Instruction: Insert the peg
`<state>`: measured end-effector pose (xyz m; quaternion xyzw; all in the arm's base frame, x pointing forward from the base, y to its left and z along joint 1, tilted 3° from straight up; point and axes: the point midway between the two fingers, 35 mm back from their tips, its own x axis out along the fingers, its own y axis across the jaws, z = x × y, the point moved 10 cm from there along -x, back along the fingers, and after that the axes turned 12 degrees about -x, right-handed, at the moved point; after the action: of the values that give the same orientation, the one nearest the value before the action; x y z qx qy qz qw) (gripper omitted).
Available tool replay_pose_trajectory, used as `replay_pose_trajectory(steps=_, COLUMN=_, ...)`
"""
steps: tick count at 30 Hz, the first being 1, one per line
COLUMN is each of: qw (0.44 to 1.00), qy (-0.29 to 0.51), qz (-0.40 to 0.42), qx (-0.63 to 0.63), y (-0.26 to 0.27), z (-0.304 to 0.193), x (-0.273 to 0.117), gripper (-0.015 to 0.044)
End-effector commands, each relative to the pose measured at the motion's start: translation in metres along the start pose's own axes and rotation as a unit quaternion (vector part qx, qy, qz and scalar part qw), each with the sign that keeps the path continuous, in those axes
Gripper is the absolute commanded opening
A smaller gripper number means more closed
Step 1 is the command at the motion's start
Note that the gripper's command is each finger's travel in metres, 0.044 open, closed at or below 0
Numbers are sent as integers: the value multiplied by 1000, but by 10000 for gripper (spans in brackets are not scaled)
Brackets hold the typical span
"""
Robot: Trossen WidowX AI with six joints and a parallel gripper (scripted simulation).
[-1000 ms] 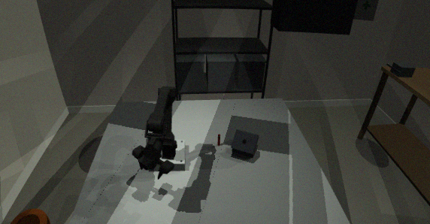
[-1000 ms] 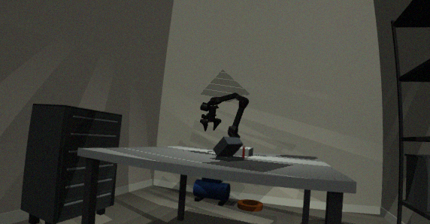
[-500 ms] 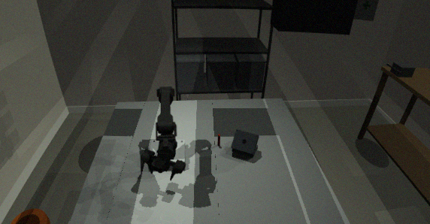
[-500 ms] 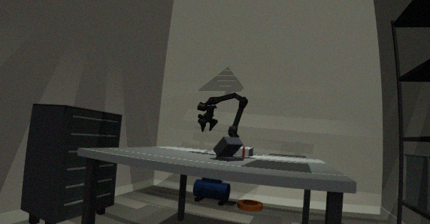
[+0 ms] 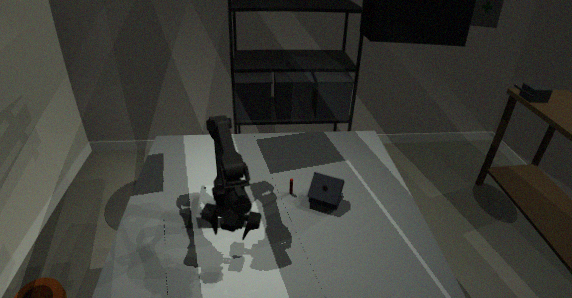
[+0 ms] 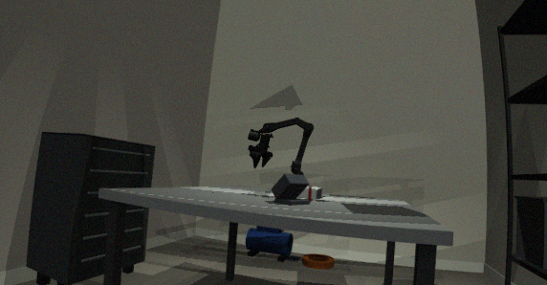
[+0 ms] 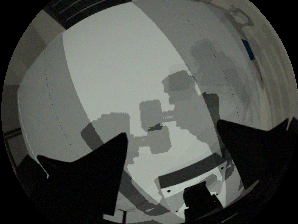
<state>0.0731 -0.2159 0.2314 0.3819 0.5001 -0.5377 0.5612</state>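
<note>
A thin red peg (image 5: 291, 186) (image 6: 310, 193) stands upright on the table (image 5: 350, 256) (image 6: 268, 218). The dark sloped panel (image 5: 326, 181) (image 6: 290, 186) is close beside it, to its right in the top view, and shows one dark hole (image 5: 325, 188) in its face. My gripper (image 5: 230, 234) (image 6: 258, 165) (image 7: 174, 131) is open and empty, high above the table, pointing down. In the top view it is to the left of the peg and nearer the camera. The peg shows at the bottom edge of the wrist view, but the panel cannot be made out there. The hole's exact shape is too small to tell.
The arm's light base plate (image 7: 172, 189) shows low in the wrist view. A black shelf rack (image 5: 295, 61) stands behind the table, and a wooden workbench (image 5: 545, 111) is at the right. A drawer cabinet (image 6: 62, 197) stands beyond the table in the exterior view. Shadows cross the tabletop.
</note>
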Motion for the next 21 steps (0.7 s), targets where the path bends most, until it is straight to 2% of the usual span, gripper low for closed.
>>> replay_pose_trajectory(steps=1, qw=1000, qy=1, qz=9, qx=-18, y=12, z=0, x=0, gripper=440)
replay_pose_trajectory(steps=21, qw=992, qy=-2, qz=42, qx=-117, y=72, z=-11, x=-6, gripper=440)
